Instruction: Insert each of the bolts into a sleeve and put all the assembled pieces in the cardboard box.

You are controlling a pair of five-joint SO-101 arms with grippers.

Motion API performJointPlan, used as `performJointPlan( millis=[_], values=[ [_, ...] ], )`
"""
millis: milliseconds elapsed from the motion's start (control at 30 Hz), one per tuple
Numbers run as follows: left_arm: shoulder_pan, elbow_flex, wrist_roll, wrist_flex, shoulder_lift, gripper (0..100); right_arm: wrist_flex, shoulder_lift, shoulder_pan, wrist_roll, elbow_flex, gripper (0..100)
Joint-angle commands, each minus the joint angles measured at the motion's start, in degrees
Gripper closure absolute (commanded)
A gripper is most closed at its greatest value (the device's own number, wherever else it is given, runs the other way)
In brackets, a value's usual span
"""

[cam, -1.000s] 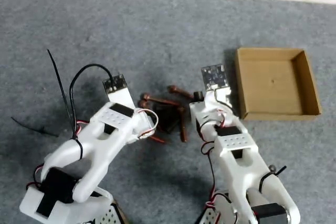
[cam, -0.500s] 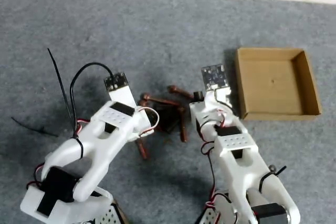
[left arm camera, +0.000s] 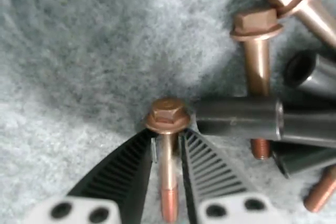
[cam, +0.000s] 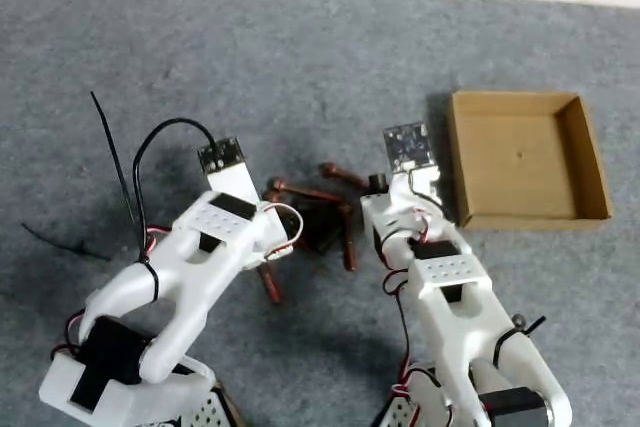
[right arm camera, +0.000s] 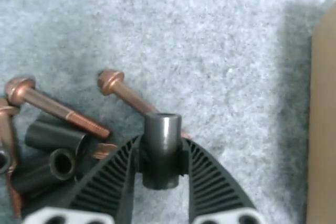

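**Item 1. Left gripper** (left arm camera: 167,136): narrow, clamped on the shank of a copper flange bolt (left arm camera: 167,116). The hex head stands just beyond the fingertips and the threaded tip points back toward the wrist. The bolt is seen against the grey carpet (cam: 300,67), at the edge of the parts pile. Whether it is lifted clear cannot be told.

**Item 2. Right gripper** (right arm camera: 161,149): narrow, gripping a dark steel sleeve (right arm camera: 162,145) across its barrel. One open end juts past the fingertips, just above the loose parts.

**Item 3. Loose stock, between the two arms:** further bolts (right arm camera: 56,106) and sleeves (right arm camera: 54,136), lying crossed and touching. One loose sleeve (left arm camera: 239,118) lies just beside the held bolt's head.

**Item 4. Cardboard box** (cam: 520,157): shallow and open-topped, near the right arm's outer side. It holds no assembled piece as yet.

**Item 5. Sundry:** black cable ties (cam: 110,162) on the carpet, well apart from the work.

**Step in hand (judged):** the first pairing is under way, with one bolt and one sleeve each secured and not yet mated.

**Next move calls for:**
- Both parts should be raised off the clutter.
- The wrists should be turned so that the bolt's axis lines up with the sleeve's bore.
- The threaded tip faces the left gripper's palm, so the bolt probably needs reorienting or regripping before its tip can enter.
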Motion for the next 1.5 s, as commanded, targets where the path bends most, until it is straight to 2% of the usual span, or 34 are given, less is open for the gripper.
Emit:
performJointPlan(
  millis=[0,133,400,500,633,767,933,1167,1400,1467],
  values=[
    [-1.5,-1.3,0.2,0.8,-5.4,100,-1.6,-1.8,0.3,0.4,-0.5,99.5],
    [-4.4,0.6,0.3,1.7,-10.9,100,-1.6,-1.8,0.3,0.4,-0.5,99.5],
    [-16.6,3.5,0.4,1.5,-22.6,100,-1.6,-1.8,0.3,0.4,-0.5,99.5],
    [-18.9,5.9,0.4,0.5,-26.3,99,-1.6,-1.8,0.3,0.4,-0.5,99.5],
    [-19.2,10.7,0.3,-3.2,-31.5,99,-1.6,-1.8,-0.7,0.4,-0.5,99.5],
    [-19.0,15.3,0.4,-5.3,-39.2,100,-1.6,-1.9,-5.2,0.4,-0.5,99.5],
    [-19.2,21.6,0.4,-5.5,-52.4,100,-1.6,-2.1,-10.1,0.4,0.3,99.5],
    [-19.0,31.6,0.4,-5.6,-73.7,100,-1.7,-2.4,-11.2,0.4,0.6,99.5],
    [-19.3,47.3,0.4,-16.2,-96.3,100,-1.7,-2.5,-13.2,0.4,0.7,99.5],
    [-19.3,47.1,0.4,-17.1,-96.9,100,-1.7,-2.5,-13.7,0.4,0.7,99.5]
  ],
)
